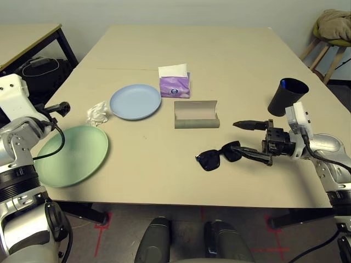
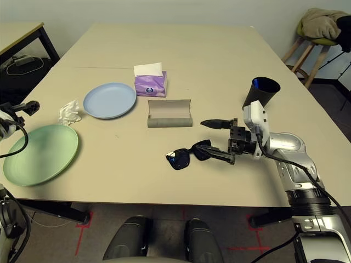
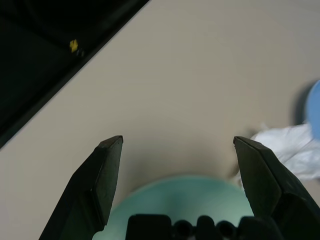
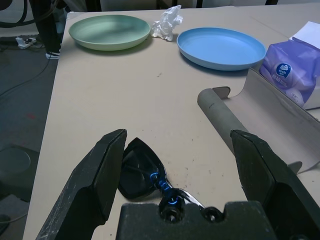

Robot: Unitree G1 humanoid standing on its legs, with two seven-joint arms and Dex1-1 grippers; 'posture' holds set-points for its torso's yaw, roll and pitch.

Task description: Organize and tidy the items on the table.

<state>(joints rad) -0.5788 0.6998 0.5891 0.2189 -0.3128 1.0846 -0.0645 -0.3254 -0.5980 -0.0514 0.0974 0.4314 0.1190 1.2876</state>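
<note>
Left eye view, table [image 1: 181, 55]: a large beige top is seen, with the items spread across its near half.
Green plate [image 1: 71, 155]: it is laid flat at the table's 8 o'clock corner, its rim reaching the left edge.
Tissue [image 1: 97, 113]: a crumpled white wad is set between the two plates, at 1 o'clock from the green plate and just beside the blue plate's rim.
Blue plate [image 1: 135, 101]: it is placed at 10 o'clock from the case, apart from it.
Tissue box [image 1: 175, 82]: the purple box is stood at 11 o'clock from the case, a white sheet raised from its top.
Case [image 1: 197, 114]: the grey oblong case is laid open near the table's middle, lid tipped up.
Sunglasses [image 1: 218, 155]: the black pair is laid at 5 o'clock from the case, near the front edge.
Cup [image 1: 287, 96]: the black cup is stood upright at the table's 3 o'clock side, its blue inside shown.
Right gripper [image 1: 248, 140]: it is held wide, nothing gripped, pointing toward 9 o'clock; the sunglasses' near arm is set by the lower finger, contact not clear.
Left gripper [image 3: 177, 172]: it is spread wide and empty, hung over the green plate's far rim, with the tissue beside one finger.
Stool [image 1: 328, 48]: it is seen past the table's 2 o'clock corner, with a bundle of cloth on it.
</note>
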